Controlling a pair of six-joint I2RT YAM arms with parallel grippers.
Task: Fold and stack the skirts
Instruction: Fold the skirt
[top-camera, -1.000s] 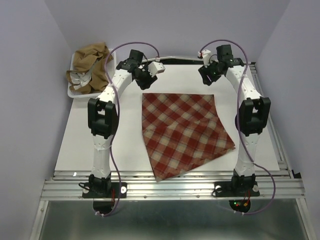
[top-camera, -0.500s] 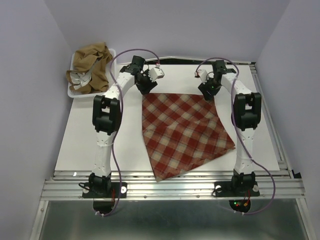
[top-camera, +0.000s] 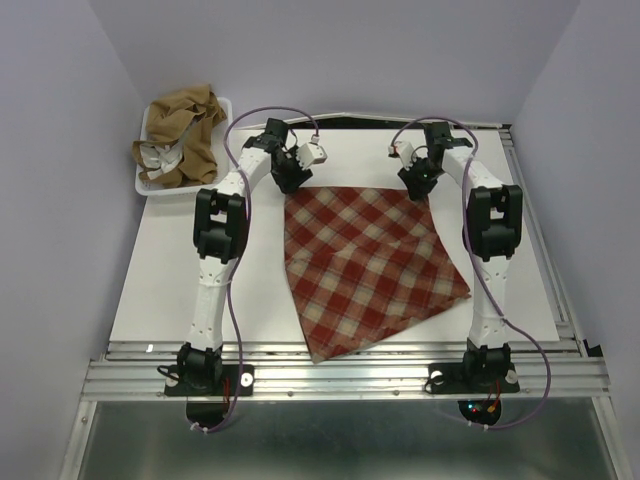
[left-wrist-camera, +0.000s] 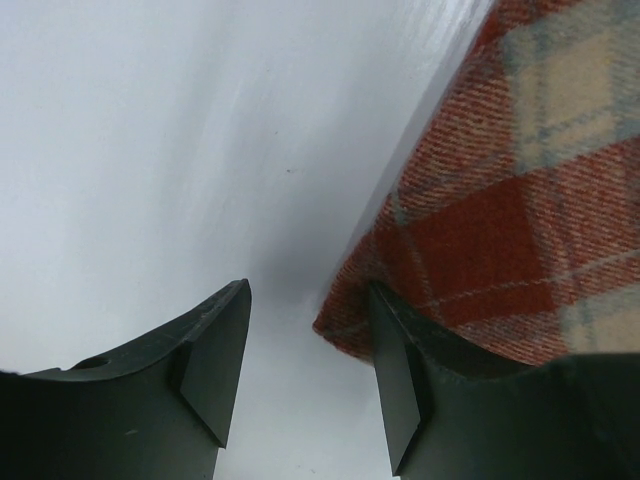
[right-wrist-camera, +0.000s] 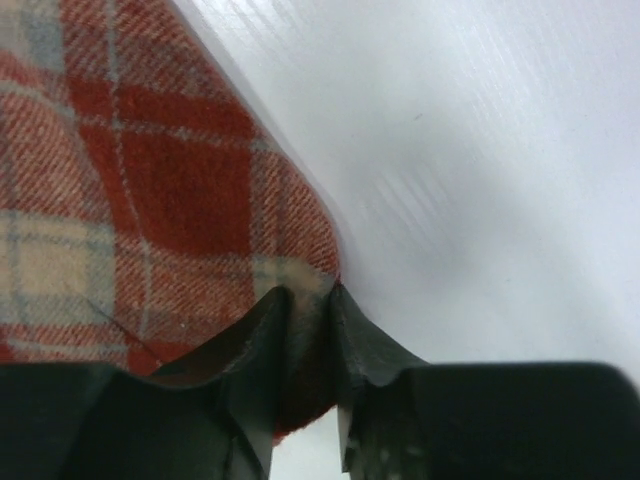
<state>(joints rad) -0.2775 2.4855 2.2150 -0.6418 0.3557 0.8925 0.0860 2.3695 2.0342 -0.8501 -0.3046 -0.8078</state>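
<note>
The plaid skirt (top-camera: 365, 265) lies flat in the middle of the white table (top-camera: 160, 280), its far right corner pinched between the nearly closed fingers of the right gripper (right-wrist-camera: 310, 300), while the left gripper (left-wrist-camera: 308, 320) stands wide open at the far left corner, holding nothing.

Overhead view evenly and diffusely lit; only faint, soft shadows under the arms on the white table (top-camera: 150, 290). Wrist views: streaky sheen on the tabletop, fingers (left-wrist-camera: 205, 370) dark and underexposed, plaid skirt (right-wrist-camera: 150, 200) weave reasonably sharp, bottom edges blurred.
</note>
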